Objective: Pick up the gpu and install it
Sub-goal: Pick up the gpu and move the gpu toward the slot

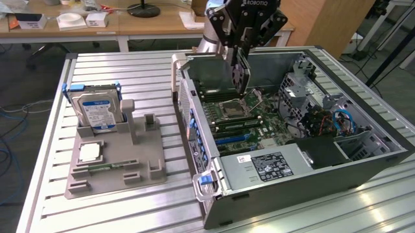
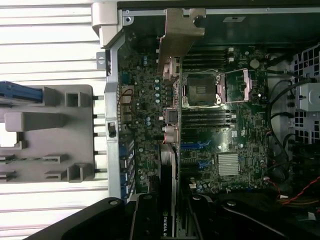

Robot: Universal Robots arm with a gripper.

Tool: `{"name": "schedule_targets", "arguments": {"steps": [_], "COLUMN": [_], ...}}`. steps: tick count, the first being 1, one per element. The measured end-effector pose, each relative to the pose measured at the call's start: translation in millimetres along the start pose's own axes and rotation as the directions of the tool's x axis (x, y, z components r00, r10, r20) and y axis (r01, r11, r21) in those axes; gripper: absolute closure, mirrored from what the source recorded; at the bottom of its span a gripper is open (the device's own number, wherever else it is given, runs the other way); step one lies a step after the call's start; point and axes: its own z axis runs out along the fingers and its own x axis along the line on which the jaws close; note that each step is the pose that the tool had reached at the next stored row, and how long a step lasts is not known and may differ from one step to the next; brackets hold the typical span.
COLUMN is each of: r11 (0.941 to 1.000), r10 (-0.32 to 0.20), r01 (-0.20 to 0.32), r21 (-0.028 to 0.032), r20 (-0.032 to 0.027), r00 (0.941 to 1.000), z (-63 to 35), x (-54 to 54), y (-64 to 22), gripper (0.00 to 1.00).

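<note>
At the top centre of the exterior view, the gripper (image 1: 243, 46) is showing a matte black body built of angular, linked bars. White capital lettering (image 1: 254, 3) is running across its housing at the upper edge of the frame, partly cut off. Its fingers (image 1: 219, 26) are spreading out as flat black struts joined at round pivots. Just behind, at the upper centre, the arm (image 1: 209, 44) is showing a rounded silver-grey segment. In the wrist view the gripper (image 2: 171, 200) is gleaming glossy black, with small round screw heads (image 2: 114, 202) sitting in its casing and ribbed dark fingers (image 2: 145, 220) reaching forward.
</note>
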Motion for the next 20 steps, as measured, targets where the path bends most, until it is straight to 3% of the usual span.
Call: {"name": "schedule_targets", "arguments": {"steps": [20], "r11": [1.0], "r10": [-0.001], "r01": [0.001], "r21": [0.0], "r20": [0.0], "r00": [1.0], "z": [1.4], "x": [-9.3], "y": [0.5], "gripper": [0.74]}}
